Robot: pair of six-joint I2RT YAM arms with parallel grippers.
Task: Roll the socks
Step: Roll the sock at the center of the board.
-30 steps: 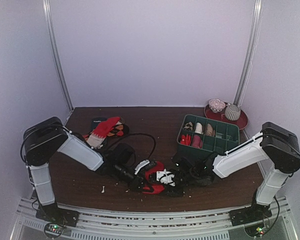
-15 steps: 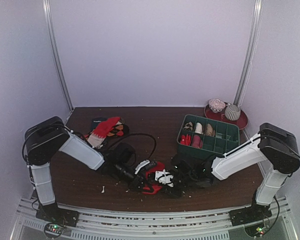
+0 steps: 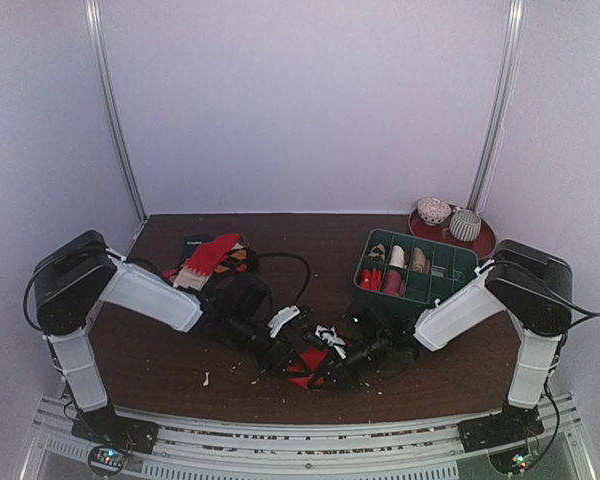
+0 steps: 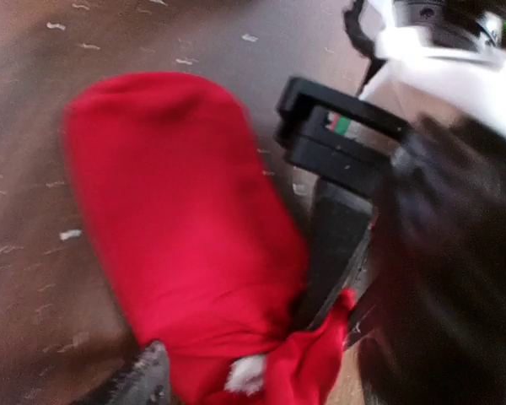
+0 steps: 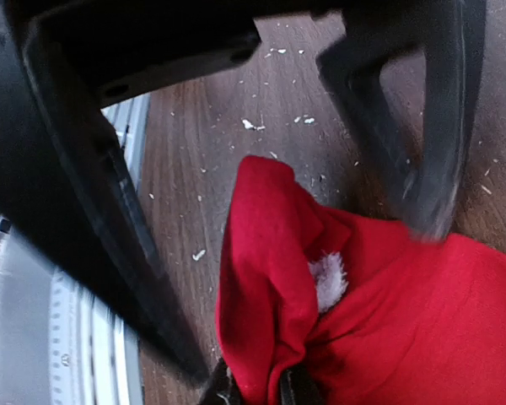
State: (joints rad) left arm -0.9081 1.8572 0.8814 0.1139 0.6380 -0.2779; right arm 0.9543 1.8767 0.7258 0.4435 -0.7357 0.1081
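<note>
Item: red sock, lying on the tabletop at front centre, between both arms. We find the right fingers pinched shut on its bunched end. The left fingers are spread wide, holding nothing, straddling its long body.

My table is dark brown wood, strewn with white specks. At my right rear stands a green divided box. Just behind it, a red plate carries a pale round item and a grey striped round item.
</note>
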